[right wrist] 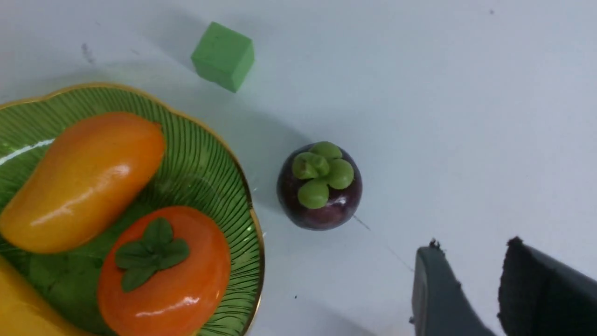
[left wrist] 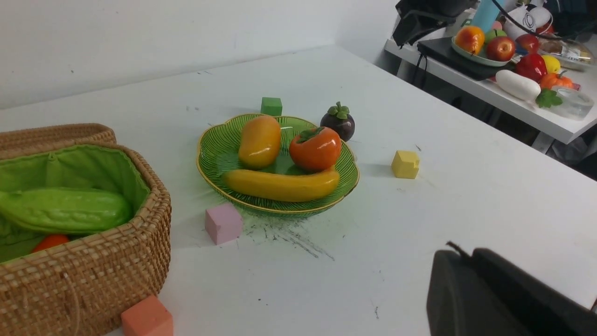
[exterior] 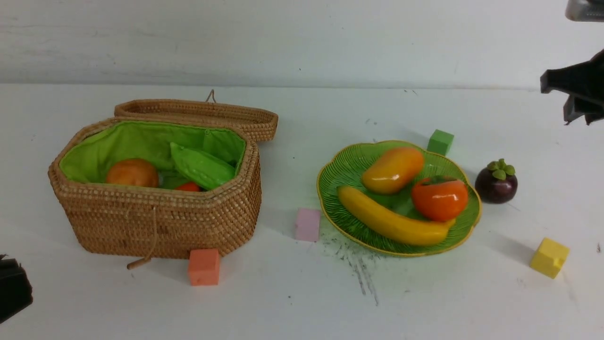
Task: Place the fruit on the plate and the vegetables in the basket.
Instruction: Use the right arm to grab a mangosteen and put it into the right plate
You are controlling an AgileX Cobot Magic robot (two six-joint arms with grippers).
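The green plate [exterior: 339, 170] holds the mango [exterior: 393, 170], persimmon [exterior: 440, 198] and banana [exterior: 391, 222]. The dark purple mangosteen [exterior: 496, 182] stands on the table just right of the plate; it also shows in the right wrist view [right wrist: 319, 186]. The open wicker basket [exterior: 155, 212] holds the green gourd [exterior: 200, 165], the potato [exterior: 132, 173] and a bit of the red pepper [exterior: 188, 187]. My right gripper [right wrist: 471, 247] is open and empty, raised above and to the right of the mangosteen. My left gripper [left wrist: 461, 254] is shut and empty, high at the front left.
Foam cubes lie about: green [exterior: 440, 142] behind the plate, pink [exterior: 307, 225] between basket and plate, orange [exterior: 204, 267] against the basket's front, yellow [exterior: 549, 257] at the front right. The basket lid [exterior: 198, 113] lies open behind. A side table with more toy food [left wrist: 508, 51] stands beyond.
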